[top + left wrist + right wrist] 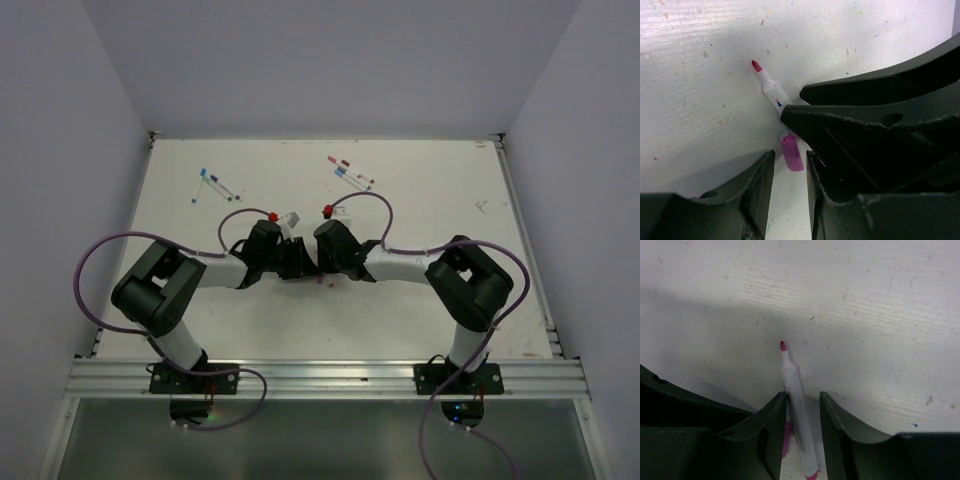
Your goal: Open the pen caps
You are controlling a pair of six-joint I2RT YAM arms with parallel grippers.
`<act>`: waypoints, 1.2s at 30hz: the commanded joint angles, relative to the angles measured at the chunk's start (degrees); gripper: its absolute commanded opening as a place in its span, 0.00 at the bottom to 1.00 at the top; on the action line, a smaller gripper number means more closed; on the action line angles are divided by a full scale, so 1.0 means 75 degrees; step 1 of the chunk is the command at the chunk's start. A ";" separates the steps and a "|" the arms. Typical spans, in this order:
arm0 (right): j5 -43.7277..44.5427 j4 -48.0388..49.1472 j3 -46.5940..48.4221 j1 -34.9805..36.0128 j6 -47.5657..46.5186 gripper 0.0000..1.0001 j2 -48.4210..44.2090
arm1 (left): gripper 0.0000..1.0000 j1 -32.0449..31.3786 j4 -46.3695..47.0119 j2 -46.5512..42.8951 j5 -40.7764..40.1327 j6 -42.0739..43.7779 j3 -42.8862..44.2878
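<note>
A pink pen cap (pixel 791 152) lies loose on the table just past the tips of my left gripper (pixel 790 167), which is open and holds nothing. The uncapped white pen (pixel 799 410) with its pink tip lies on the table between the open jaws of my right gripper (pixel 802 396), against the left finger. The cap shows as a pink patch (pixel 786 440) behind that finger. In the left wrist view the pen's tip end (pixel 767 85) sticks out from under the right gripper's black fingers. In the top view both grippers (pixel 293 262) (pixel 314 262) meet at mid-table.
Several capped pens with blue caps (pixel 215 185) lie at the back left. More pens with blue and maroon caps (pixel 350 172) lie at the back right. A small pink bit (pixel 322 283) shows just below the grippers. White walls enclose the table (pixel 420 320).
</note>
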 commanded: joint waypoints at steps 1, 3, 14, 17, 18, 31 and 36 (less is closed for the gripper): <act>-0.0031 -0.0094 -0.0142 0.0033 0.0142 0.38 0.0269 | 0.38 -0.0012 -0.0161 -0.0044 -0.0565 0.0127 0.0039; -0.0031 -0.0140 -0.0131 0.0033 0.0107 0.38 0.0233 | 0.40 0.0000 -0.0208 -0.0068 -0.0623 0.0127 0.0051; 0.0063 -0.0106 -0.0470 -0.0084 0.0001 0.39 -0.0258 | 0.55 0.0012 -0.0629 -0.1730 -0.1525 0.0139 -0.0395; -0.0008 0.0093 -0.0646 -0.0084 -0.0174 0.42 -0.0832 | 0.58 0.0058 -0.0887 -0.2480 -0.1888 0.0139 -0.0453; -0.0019 0.0013 -0.0577 -0.0096 -0.0233 0.43 -0.1007 | 0.59 0.0070 -0.0945 -0.2656 -0.2063 0.0139 -0.0453; -0.0838 -0.1839 0.3299 -0.2625 -0.2504 0.48 0.0196 | 0.75 0.0281 -0.1486 -0.4450 -0.3120 0.0209 -0.0101; -0.0734 -0.2588 0.6188 -0.3258 -0.3466 0.48 0.2184 | 0.71 0.0305 -0.0618 -0.5351 -0.3190 -0.0165 -0.0816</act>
